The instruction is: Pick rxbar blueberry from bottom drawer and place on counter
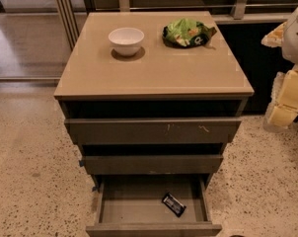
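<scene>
In the camera view, a grey-brown cabinet with three wide drawers stood on a pale speckled floor [30,181]. The lowest one, the wide shallow grey-brown bottom drawer [131,209], was pulled out and open. Inside it lay the rxbar blueberry [173,204], a small flat snack bar in a dark blue-black wrapper. It lay flat on the drawer's floor, turned a bit slantwise, nearer the right wall than the left. It had white marks on its wrapper, but they were too small to read.

The top drawer [153,131] and the middle drawer [153,164] were pushed in much further than the bottom one.

The smooth flat tan-beige surface [154,70] on top of the cabinet held two things. A small round white bowl [126,41] sat at the back left. A crumpled green snack bag [187,33] lay at the back right, apart from the bowl. The bag had dark and white print on it, but I could not read it.

The pale yellow and white end effector [287,100] was at the right edge of the view, beside the cabinet's right side and partly cut off. It was fully open. The rxbar blueberry lay well apart from it, lower down and to the left, in the open drawer.
</scene>
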Controlling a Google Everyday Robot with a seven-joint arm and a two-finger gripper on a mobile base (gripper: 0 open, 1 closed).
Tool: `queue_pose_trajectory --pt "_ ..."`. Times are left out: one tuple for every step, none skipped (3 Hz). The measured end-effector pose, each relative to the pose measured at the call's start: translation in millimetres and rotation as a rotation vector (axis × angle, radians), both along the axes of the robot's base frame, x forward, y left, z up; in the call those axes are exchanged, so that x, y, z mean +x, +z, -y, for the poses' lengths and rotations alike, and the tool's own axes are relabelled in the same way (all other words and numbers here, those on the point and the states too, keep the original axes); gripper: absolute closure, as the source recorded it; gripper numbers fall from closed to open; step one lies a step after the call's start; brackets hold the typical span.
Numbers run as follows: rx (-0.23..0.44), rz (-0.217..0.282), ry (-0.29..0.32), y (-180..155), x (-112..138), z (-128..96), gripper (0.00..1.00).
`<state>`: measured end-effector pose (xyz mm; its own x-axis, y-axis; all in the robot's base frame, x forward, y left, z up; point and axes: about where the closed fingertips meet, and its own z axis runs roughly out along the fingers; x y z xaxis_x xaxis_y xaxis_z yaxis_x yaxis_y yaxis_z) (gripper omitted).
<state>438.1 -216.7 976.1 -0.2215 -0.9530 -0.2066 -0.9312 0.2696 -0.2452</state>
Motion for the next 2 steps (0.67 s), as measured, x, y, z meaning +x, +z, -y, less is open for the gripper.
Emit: queue_pose_trajectory --pt "0.0 0.0 0.0 0 0 0 0.0" --pt "0.021 0.0 -0.025 -19 1 2 0.19"
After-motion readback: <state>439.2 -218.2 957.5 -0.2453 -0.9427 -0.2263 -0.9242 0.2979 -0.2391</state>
